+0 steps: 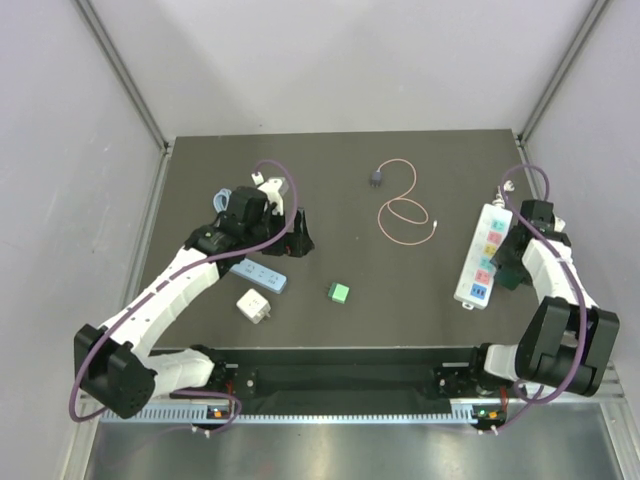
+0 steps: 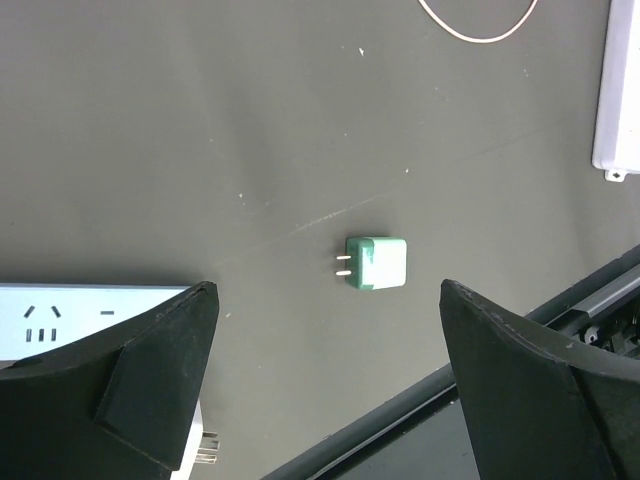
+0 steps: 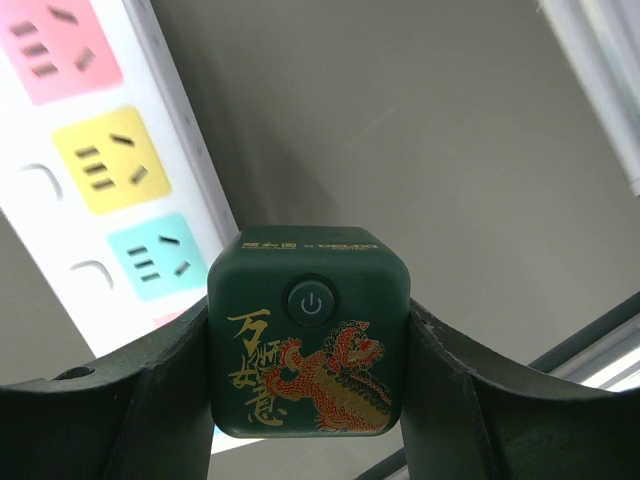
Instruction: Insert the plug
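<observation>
- Clamping a dark green cube (image 3: 310, 260) with a power button, the right gripper (image 3: 310, 345) hangs beside the white power strip (image 3: 110, 170), seemingly lined up with its coloured sockets;
- left gripper (image 2: 327, 300) is spread wide above the green adapter (image 2: 377, 263), holding nothing, probably free to fetch;
- farther back, the plug (image 1: 375, 178) lies untouched, its pink cable (image 1: 400, 215) looped, well apart from both grippers.

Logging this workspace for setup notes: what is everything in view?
plug: one, dark grey, looping pink cable, far centre
white power strip: one, coloured sockets, right side
blue power strip: one, light blue, near left
white adapter: one, white, near left
green adapter: one, green, near centre
light-blue cable: one, far left, partly hidden
dark green cube: one, dragon print, in right gripper
table: one, black
left gripper: one, black, open above table
right gripper: one, black, shut on dark green cube
</observation>
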Robot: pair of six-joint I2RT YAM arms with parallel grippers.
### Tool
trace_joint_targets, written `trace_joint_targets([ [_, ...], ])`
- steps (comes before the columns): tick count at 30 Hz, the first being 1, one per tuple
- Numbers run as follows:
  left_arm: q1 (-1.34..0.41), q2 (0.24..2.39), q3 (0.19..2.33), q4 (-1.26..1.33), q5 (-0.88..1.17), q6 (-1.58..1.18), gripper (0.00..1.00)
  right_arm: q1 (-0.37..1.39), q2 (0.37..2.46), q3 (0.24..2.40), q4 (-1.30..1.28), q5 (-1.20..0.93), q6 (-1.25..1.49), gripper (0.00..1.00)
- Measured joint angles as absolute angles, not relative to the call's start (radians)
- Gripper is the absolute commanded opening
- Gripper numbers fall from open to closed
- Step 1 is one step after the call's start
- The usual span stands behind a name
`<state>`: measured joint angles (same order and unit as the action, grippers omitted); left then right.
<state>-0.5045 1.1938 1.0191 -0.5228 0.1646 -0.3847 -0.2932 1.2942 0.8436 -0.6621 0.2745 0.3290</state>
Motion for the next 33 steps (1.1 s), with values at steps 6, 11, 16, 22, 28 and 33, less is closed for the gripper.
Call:
trace_joint_targets([
  [6,-0.507,1.186,1.017,-0.509,0.163,-0.368,0.95,-0.284,1.293,0.785,-0.659,0.229,0.345,0.0],
  [11,-0.507,1.171,1.017,-0.493,0.163,-0.364,0.95,-0.215,1.258,0.745,-0.629,0.129,0.38,0.0],
  [16,-0.507,1.161,1.013,-0.489,0.163,-0.363,0.94,-0.005,1.246,0.744,-0.63,0.065,0.419,0.0],
  [22,-0.507,1.158,0.995,-0.464,0.177,-0.363,0.91,0.041,1.299,0.906,-0.759,0.081,0.344,0.0],
  [28,-0.507,1.166,0.972,-0.452,0.238,-0.365,0.89,0.033,1.419,1.158,-0.797,0.144,0.148,0.0],
  [33,-0.507,1.17,0.957,-0.43,0.272,-0.369,0.89,-0.039,1.49,1.243,-0.783,0.061,-0.085,0.0],
])
